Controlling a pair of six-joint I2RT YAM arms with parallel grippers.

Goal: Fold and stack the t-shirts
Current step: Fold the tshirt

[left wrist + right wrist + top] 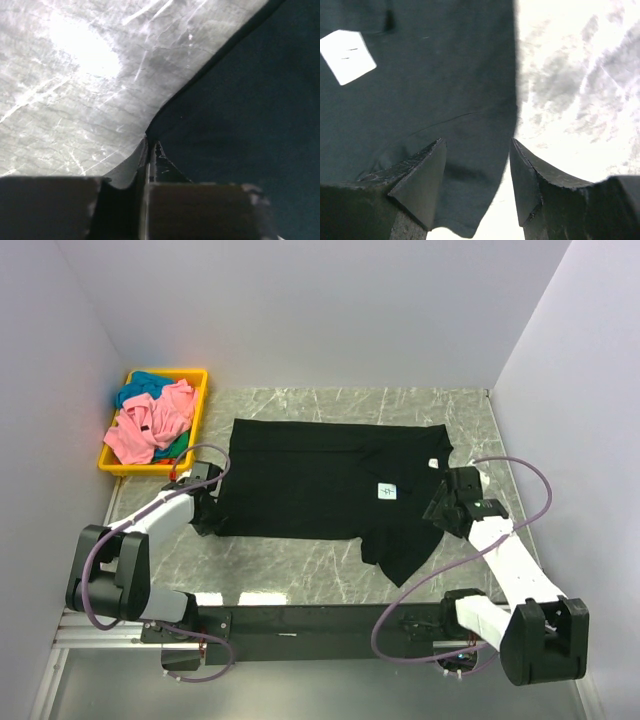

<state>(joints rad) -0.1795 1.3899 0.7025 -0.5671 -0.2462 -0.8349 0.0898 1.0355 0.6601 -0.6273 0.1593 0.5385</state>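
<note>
Left jaws closed, pinching the left edge of the black t-shirt (320, 480) right where cloth meets the surface (300, 565). The left wrist view shows the tips pressed together with a fold of dark fabric caught between them. Right jaws open, tips apart, low over the shirt's right edge: one tip above fabric, the other above bare marble. Cannot tell if they touch the cloth.

Black t-shirt lies spread flat mid-surface, between both arms, with a flap sticking out toward the near edge on the right side. White tag (388, 491) sits on the shirt near the right jaws, and a smaller white tag (434, 462) lies further back.

Yellow bin (118, 468) sits at the far left corner, just beyond the shirt's far-left corner. It holds a crumpled pink t-shirt (150, 425) and a teal t-shirt (140, 383) heaped together.
</note>
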